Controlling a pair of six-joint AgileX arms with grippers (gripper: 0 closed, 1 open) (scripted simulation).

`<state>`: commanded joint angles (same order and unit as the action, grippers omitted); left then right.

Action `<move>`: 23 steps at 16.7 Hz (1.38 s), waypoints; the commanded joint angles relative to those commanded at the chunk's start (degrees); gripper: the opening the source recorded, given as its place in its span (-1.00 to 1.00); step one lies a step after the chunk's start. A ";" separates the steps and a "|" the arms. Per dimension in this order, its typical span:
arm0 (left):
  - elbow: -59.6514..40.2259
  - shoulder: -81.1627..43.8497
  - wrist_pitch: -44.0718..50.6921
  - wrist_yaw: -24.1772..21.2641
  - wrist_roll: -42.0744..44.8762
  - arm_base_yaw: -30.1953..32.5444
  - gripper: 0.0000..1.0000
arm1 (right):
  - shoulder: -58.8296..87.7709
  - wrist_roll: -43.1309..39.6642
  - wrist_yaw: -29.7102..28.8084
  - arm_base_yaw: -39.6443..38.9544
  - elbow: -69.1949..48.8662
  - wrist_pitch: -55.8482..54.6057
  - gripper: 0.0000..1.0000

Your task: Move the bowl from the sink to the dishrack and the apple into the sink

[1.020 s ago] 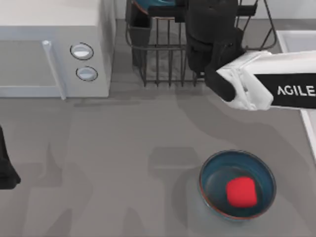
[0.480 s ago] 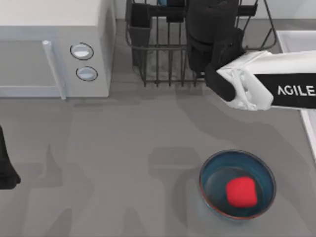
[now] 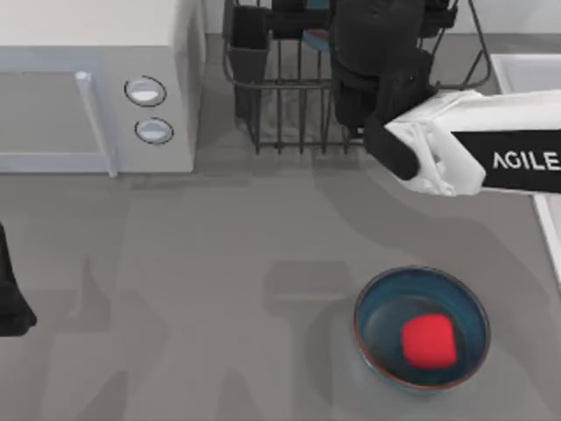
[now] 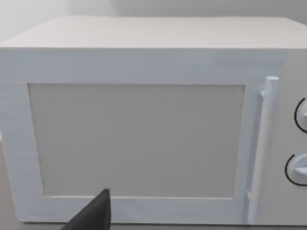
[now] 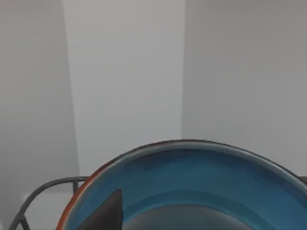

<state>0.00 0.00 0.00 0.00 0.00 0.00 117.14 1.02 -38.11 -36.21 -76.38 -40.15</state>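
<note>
- The grey surface (image 3: 219, 263) carries everything.
- The microwave (image 3: 96, 79) fills the far left corner, its handle and two knobs facing the near edge; the left wrist view looks straight at its door.
- The sink (image 3: 526, 70) shows as a pale rim at the far right edge.
- The dishrack (image 3: 280, 88) stands at the far edge, between microwave and sink, its dark cup at the far left corner.
- The right arm reaches in from the right edge, its black wrist covering the rack's right half; its end effector (image 3: 302, 17) is over the rack, and whether it is clenched or released I cannot tell.
- One bowl (image 5: 192, 182) sits close under the right wrist camera, with rack wire beside it.
- A second bowl (image 3: 422, 327) rests near the near right corner, well apart from the rack.
- The apple (image 3: 428, 340) lies inside that second bowl.
- The left end effector (image 3: 10, 298) is parked at the left edge.
</note>
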 joint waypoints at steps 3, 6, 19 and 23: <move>0.00 0.00 0.00 0.00 0.00 0.00 1.00 | 0.00 0.00 0.00 0.00 0.00 0.00 1.00; 0.00 0.00 0.00 0.00 0.00 0.00 1.00 | -0.60 0.00 0.45 0.13 0.54 0.11 1.00; 0.00 0.00 0.00 0.00 0.00 0.00 1.00 | -59.91 1.24 27.67 18.65 46.05 17.37 1.00; 0.00 0.00 0.00 0.00 0.00 0.00 1.00 | -86.61 1.31 34.10 26.14 62.22 27.40 1.00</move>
<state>0.00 0.00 0.00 0.00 0.00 0.00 30.53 2.33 -4.01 -10.07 -14.16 -12.75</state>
